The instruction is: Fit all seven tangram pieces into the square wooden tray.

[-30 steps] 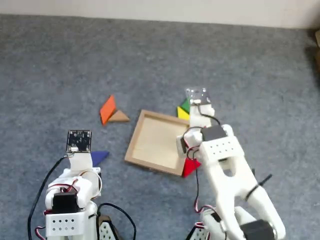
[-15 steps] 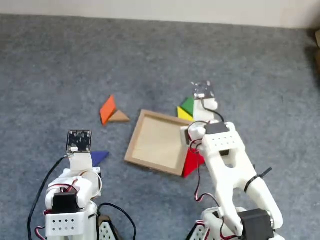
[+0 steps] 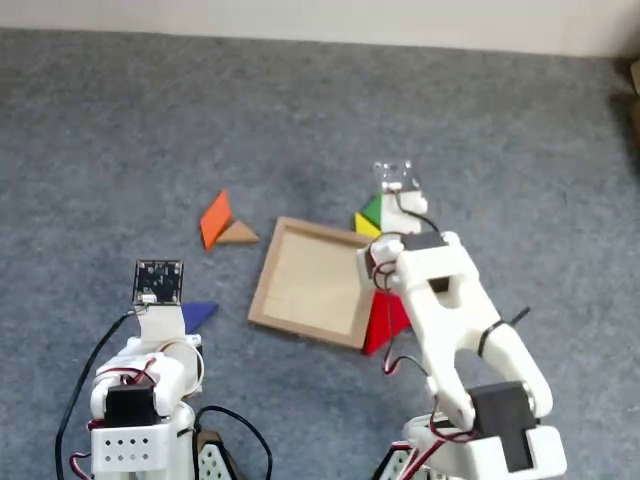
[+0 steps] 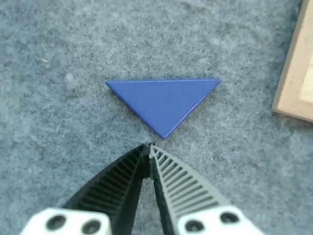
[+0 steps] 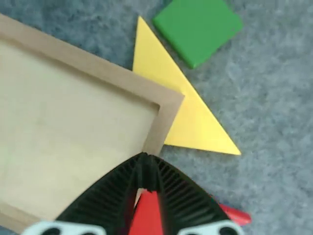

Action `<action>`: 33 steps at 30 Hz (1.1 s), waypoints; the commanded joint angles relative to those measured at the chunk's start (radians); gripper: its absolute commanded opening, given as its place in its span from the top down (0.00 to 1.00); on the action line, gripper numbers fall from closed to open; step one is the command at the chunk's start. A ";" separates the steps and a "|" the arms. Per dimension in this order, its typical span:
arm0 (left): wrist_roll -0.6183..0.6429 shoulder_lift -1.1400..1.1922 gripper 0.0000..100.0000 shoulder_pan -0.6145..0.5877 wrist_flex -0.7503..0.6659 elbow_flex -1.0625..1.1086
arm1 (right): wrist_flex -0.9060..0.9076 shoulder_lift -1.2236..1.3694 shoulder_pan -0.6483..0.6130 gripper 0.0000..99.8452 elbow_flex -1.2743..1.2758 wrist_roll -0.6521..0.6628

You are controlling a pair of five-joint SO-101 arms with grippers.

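The square wooden tray (image 3: 300, 287) lies mid-table with nothing in it. My right gripper (image 5: 145, 157) hovers over the tray's corner (image 5: 164, 105), shut on nothing; the red triangle (image 5: 146, 211) shows at the tray's right edge (image 3: 386, 318). The yellow triangle (image 5: 188, 115) touches that corner, and the green square (image 5: 198, 25) lies just past it. My left gripper (image 4: 148, 146) is shut and holds nothing, its tip just short of the blue triangle (image 4: 164, 100). An orange piece (image 3: 215, 217) and a tan triangle (image 3: 239, 234) lie left of the tray.
Grey carpet covers the table. The right arm (image 3: 450, 320) stretches over the tray's right side. The left arm (image 3: 140, 385) stays at the near left. A pale wall strip runs along the far edge.
The right arm moved a little farther out. The left arm and the pieces kept still.
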 commanded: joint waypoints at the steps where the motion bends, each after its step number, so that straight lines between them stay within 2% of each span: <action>1: -0.008 -0.035 0.99 -0.012 0.005 0.021 | -0.016 0.025 -0.016 1.00 -0.070 0.011; 7: -0.008 -0.035 0.99 -0.012 0.005 0.021 | -0.016 0.054 -0.110 1.00 -0.081 0.011; 14: -0.008 -0.035 0.99 -0.012 0.005 0.021 | 0.005 0.041 -0.114 1.00 -0.081 0.015; 23: -0.008 -0.035 0.99 -0.012 0.005 0.021 | 0.229 -0.395 -0.113 1.00 -0.081 0.012; 29: -0.008 -0.035 0.99 -0.012 0.005 0.021 | 0.266 -0.585 -0.107 1.00 -0.071 0.015; 31: -0.008 -0.035 0.99 -0.012 0.005 0.021 | 0.297 -0.568 -0.079 0.97 -0.079 0.017; 33: -0.008 -0.035 0.99 -0.012 0.005 0.021 | 0.343 -0.512 -0.044 0.89 -0.082 0.017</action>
